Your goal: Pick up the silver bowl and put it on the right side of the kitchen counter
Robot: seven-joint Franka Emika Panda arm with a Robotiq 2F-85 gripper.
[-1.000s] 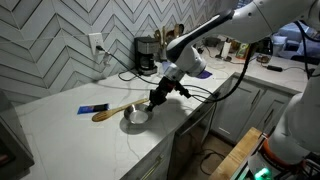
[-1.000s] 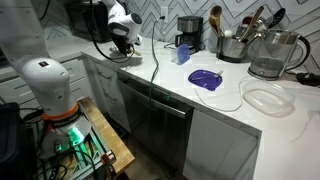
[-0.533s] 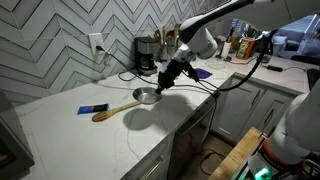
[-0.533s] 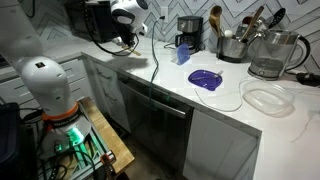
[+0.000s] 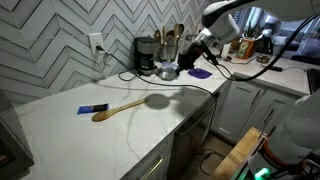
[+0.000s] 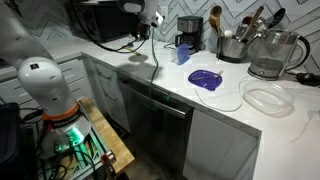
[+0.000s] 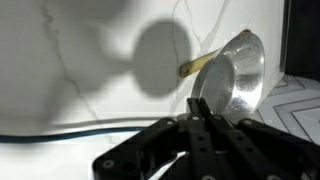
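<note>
Seemingly light, stiff and slick, the silver bowl (image 7: 238, 78) hung above the kitchen counter (image 7: 80, 60), its thin rim pinched by the gripper (image 7: 199, 108).

Around the coffee maker (image 5: 146, 54) on the kitchen counter (image 5: 60, 135)

The coffee maker stands at the back of the counter, against the tiled wall (image 5: 55, 40). Just in front of it and slightly right, the bowl (image 5: 165, 73) hangs clear of the counter, its rim pinched in the gripper (image 5: 177, 67). Left of the coffee maker and nearer the front edge lies the wooden spoon (image 5: 118, 109), with a small flat block (image 5: 92, 108) just beside its left end. Right of the coffee maker lies the flat disc (image 5: 200, 72); in an exterior view the container (image 6: 265, 100) lies farther that way.
</note>
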